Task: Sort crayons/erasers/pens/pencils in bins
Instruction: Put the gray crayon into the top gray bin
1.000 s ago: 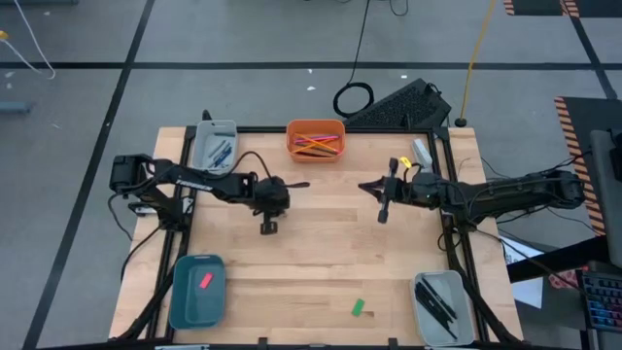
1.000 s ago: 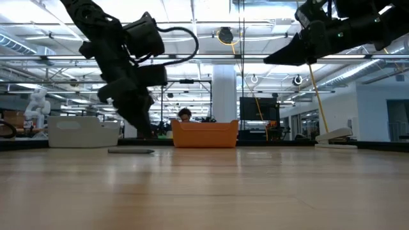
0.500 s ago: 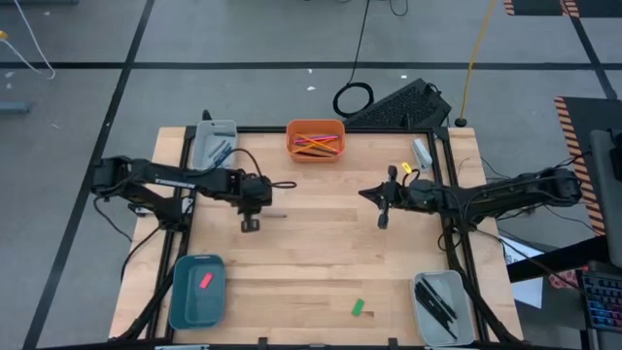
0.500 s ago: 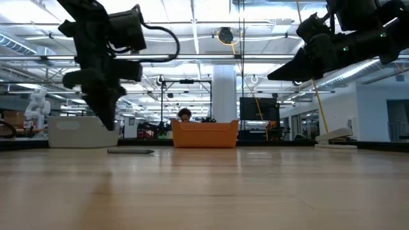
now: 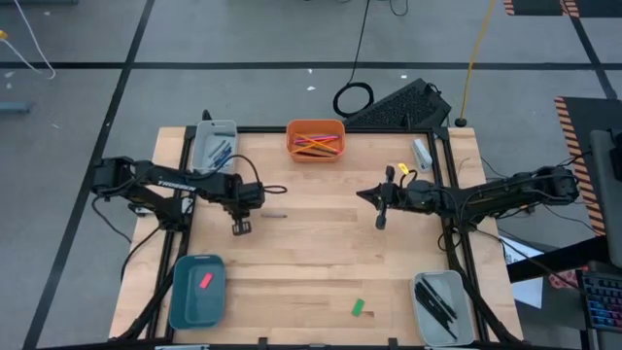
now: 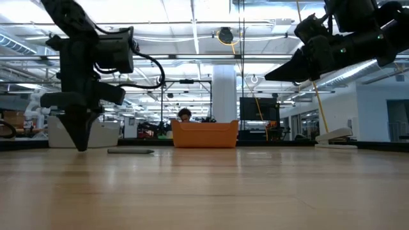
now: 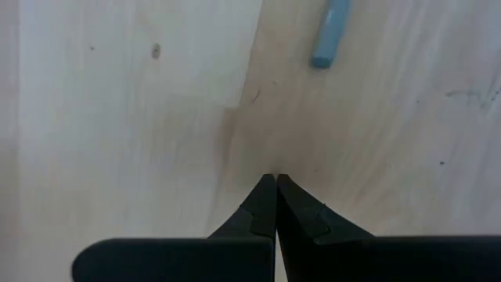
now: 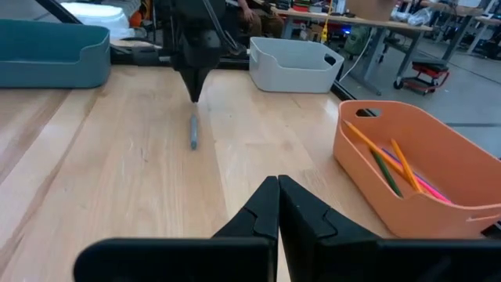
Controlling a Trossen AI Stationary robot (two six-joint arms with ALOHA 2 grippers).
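- Left hand [image 5: 239, 228]: fingers pressed together, holding nothing, pointing down at the bare table [image 5: 311, 262]; its tips stand just beside a loose grey-blue crayon [image 5: 276, 216], not touching it.
- The same crayon lies flat on the wood in the left wrist view [image 7: 331, 33] and in the right wrist view [image 8: 193, 131].
- Right hand [image 5: 380, 219]: fingers closed tip to tip, empty, held above the right-centre of the table, well apart from the crayon.
- Orange bin [image 5: 315, 139]: at the far edge, centre; holds bright pencils [image 5: 318, 145].
- Pale grey bin [image 5: 214, 144]: far left corner; holds bluish crayons [image 5: 222, 152].
- Teal bin [image 5: 197, 290]: near left corner; holds the pink eraser [image 5: 205, 281].
- Second pale grey bin [image 5: 442, 306]: near right corner; holds black pens [image 5: 435, 302].
- Green eraser [image 5: 358, 308]: loose on the table near the front edge, between the teal bin and the pen bin.
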